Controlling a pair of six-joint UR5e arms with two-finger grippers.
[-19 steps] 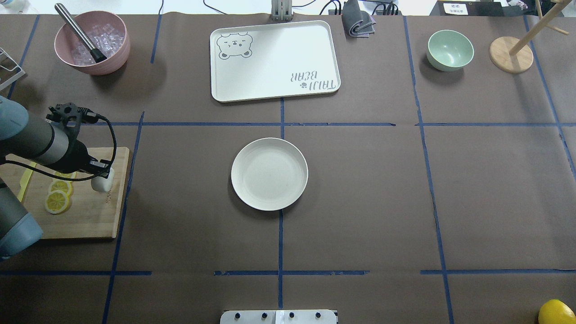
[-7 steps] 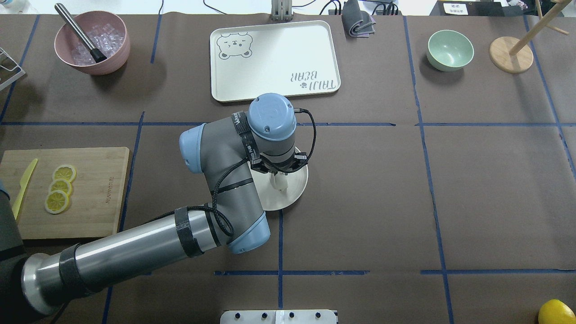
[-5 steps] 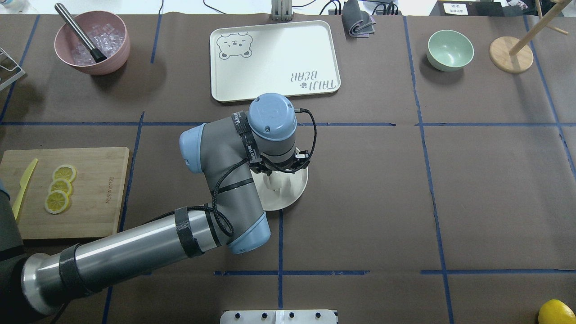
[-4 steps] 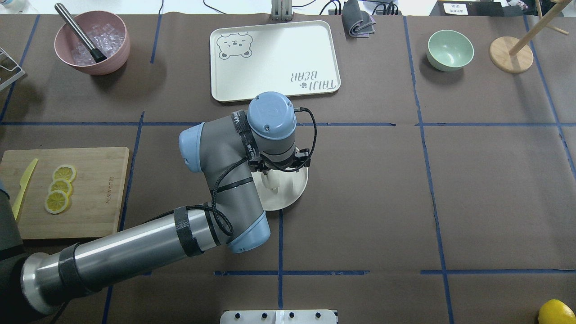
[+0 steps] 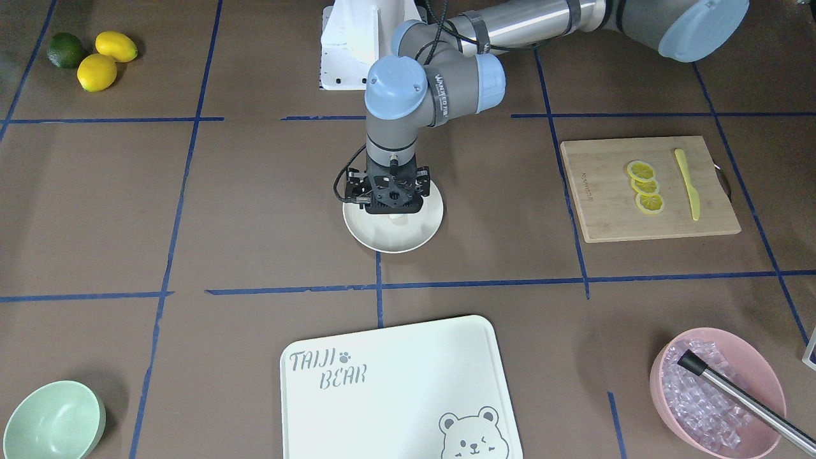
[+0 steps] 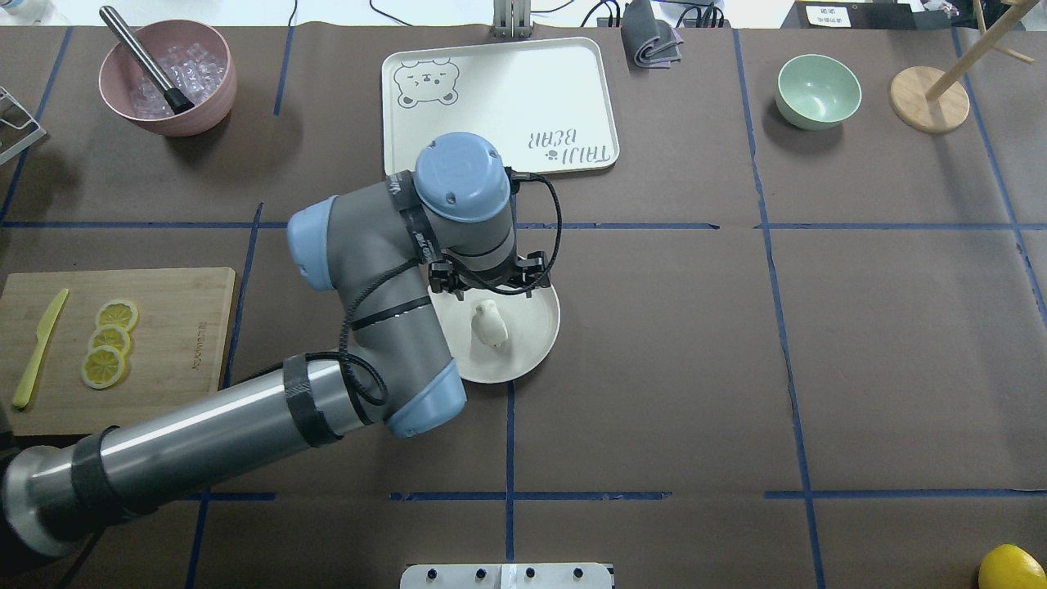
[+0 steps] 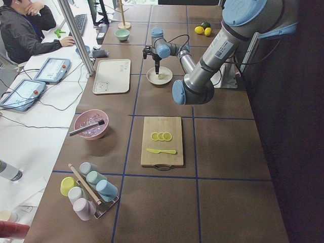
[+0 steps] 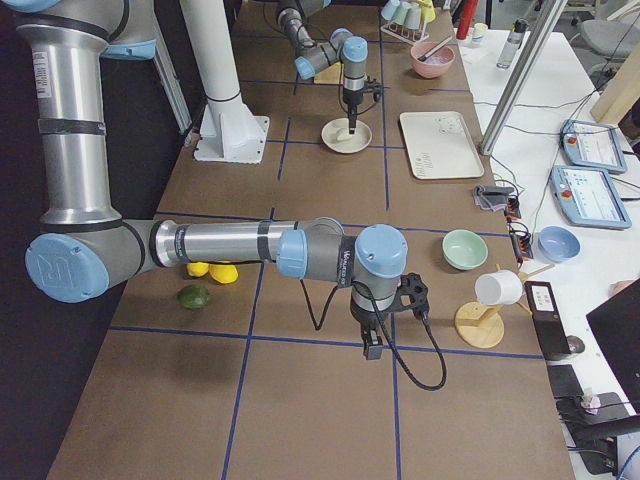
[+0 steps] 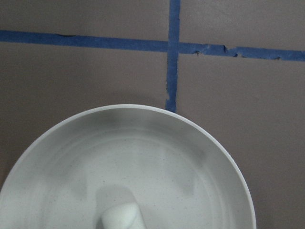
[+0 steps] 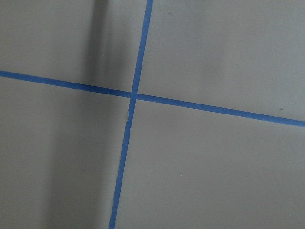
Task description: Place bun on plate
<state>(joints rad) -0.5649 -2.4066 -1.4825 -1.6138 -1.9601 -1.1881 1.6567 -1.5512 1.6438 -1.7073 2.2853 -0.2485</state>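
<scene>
The bun (image 6: 491,324), a small white stubby cylinder, lies free on the round cream plate (image 6: 540,343) at the table's middle. My left gripper (image 6: 484,288) hangs just above and behind it, mostly hidden under the wrist, open and holding nothing. The left wrist view looks straight down on the plate (image 9: 214,152) with the bun (image 9: 121,217) at the bottom edge and no fingers in sight. From the front, the bun (image 5: 398,218) peeks out below the gripper mount. My right gripper (image 8: 371,350) hovers over bare table far off; it is empty, but I cannot tell whether it is open or closed.
A bear-printed white tray (image 6: 499,106) lies behind the plate. At the left is a cutting board (image 6: 164,352) with lemon slices and a yellow knife. A pink bowl of ice (image 6: 168,78), a mint bowl (image 6: 818,90) and a wooden stand (image 6: 928,98) stand along the back.
The left arm carried the bun from the cutting board to the plate and let it go. The wrist has since shifted left and away, leaving the bun uncovered on the plate.
</scene>
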